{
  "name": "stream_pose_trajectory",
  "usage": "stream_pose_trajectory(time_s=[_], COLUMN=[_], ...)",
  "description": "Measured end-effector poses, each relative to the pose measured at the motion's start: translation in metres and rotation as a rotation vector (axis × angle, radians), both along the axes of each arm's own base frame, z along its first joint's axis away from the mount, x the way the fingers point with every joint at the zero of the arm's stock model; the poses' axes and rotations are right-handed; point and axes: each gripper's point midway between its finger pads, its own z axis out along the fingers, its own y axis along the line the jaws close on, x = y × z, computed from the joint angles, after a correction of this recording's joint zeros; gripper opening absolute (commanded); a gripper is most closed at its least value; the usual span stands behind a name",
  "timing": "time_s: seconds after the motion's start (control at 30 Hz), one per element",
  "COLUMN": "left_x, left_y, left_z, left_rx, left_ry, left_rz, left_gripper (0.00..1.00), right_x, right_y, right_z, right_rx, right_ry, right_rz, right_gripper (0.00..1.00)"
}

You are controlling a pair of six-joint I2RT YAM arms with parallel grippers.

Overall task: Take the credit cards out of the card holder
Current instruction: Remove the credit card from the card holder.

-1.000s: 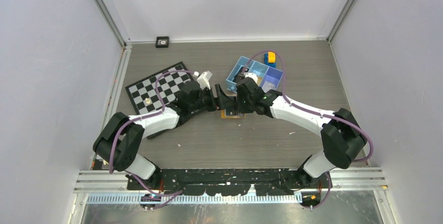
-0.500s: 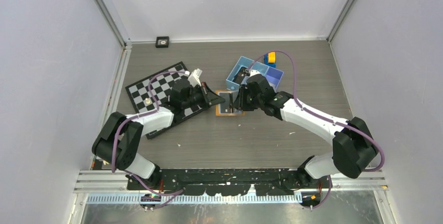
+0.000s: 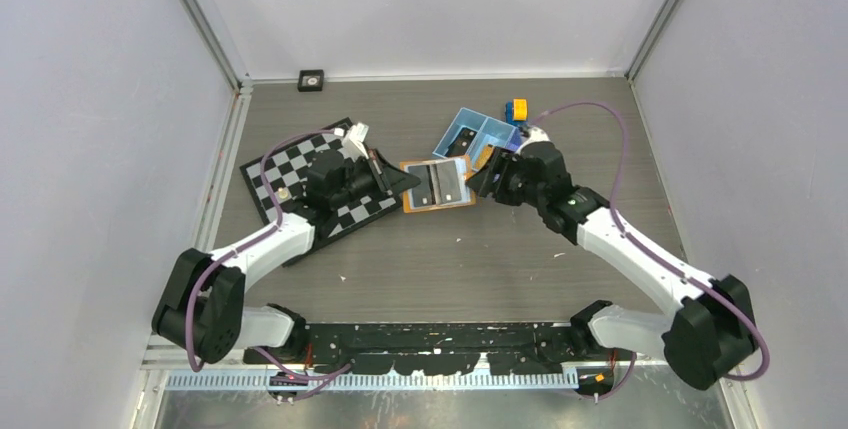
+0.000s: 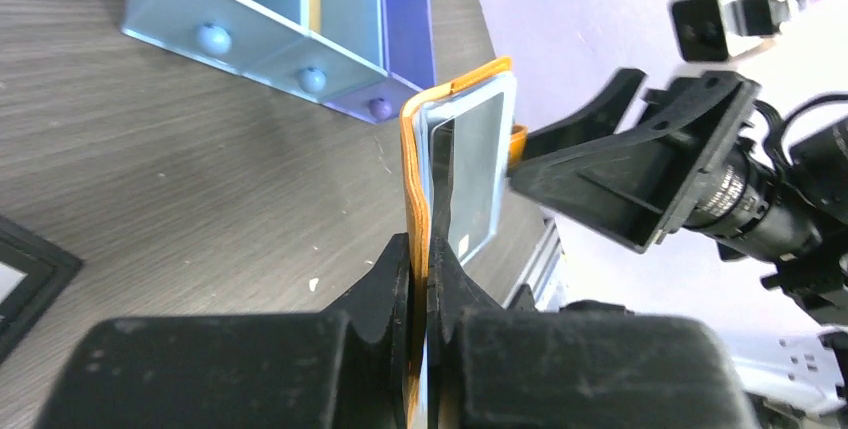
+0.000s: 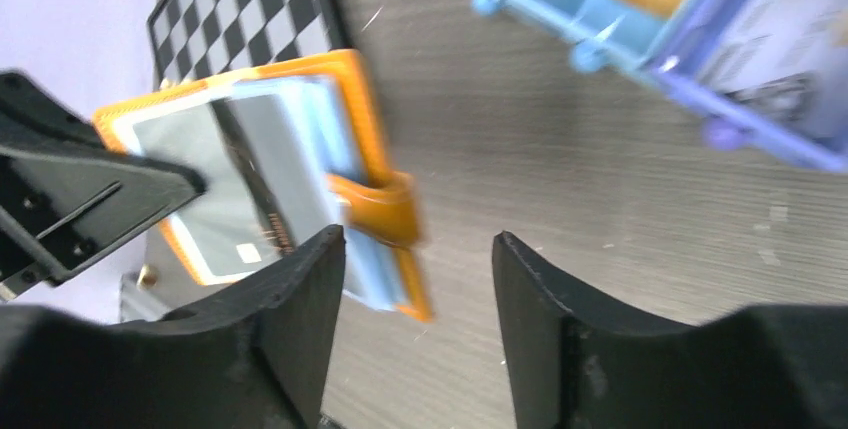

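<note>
Black-and-white arms [image 3: 620, 244] — purple cables [image 3: 600, 105]

Plain white walls [image 3: 430, 9], grey wood-grain tabletop [image 3: 450, 269] — aluminium corner posts [image 3: 200, 19], even light

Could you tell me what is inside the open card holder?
In the card holder: clear sleeves, one holding what looks like a chip card; anything behind it is covered.

The orange card holder [image 3: 437, 185] is spread open, greyish clear sleeves facing up.
</note>
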Motion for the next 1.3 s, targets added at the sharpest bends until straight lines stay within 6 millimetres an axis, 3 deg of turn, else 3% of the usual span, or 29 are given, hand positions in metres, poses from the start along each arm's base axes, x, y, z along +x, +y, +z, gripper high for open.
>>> stream_pose_trajectory(time_s=[0.17,0.27,0.5,0.73,0.97,1.3], left_x=[0.006,0.006,0.005,0.001,0.0,-0.003], left_y=[0.013,0.015,0.014,0.011,0.002,-0.007], left_z=[-0.01,-0.014,-0.013,-0.011,-0.008,-0.005], left_rx=[0.045,0.054,0.051,0.032,-0.02,-0.104], left_ry=[0.026,0.043,0.045,0.055,0.066,0.089], left_rz=[0.061,0.067,0.059,0.033,-0.009,-0.053], left_gripper=[0.0,0.0,0.0,0.0,0.0,0.0], right_x=[0.005,0.002,-0.007,-0.019,-0.027,-0.021], right_y=[-0.039,-0.04,0.007,0.047,0.059,0.062], right_z=[0.019,0.025,0.02,0.011,0.007,-0.002], right_rx=[-0.027,-0.01,0.124,0.259,0.279,0.262], right_ry=[-0.089,-0.119,-0.089,-0.006,0.025,0.065], right_rz=[-0.149,-0.146,0.084,0.279,0.336,0.33], right_gripper=[0.64,0.56,0.42,0.41,0.41,0.46])
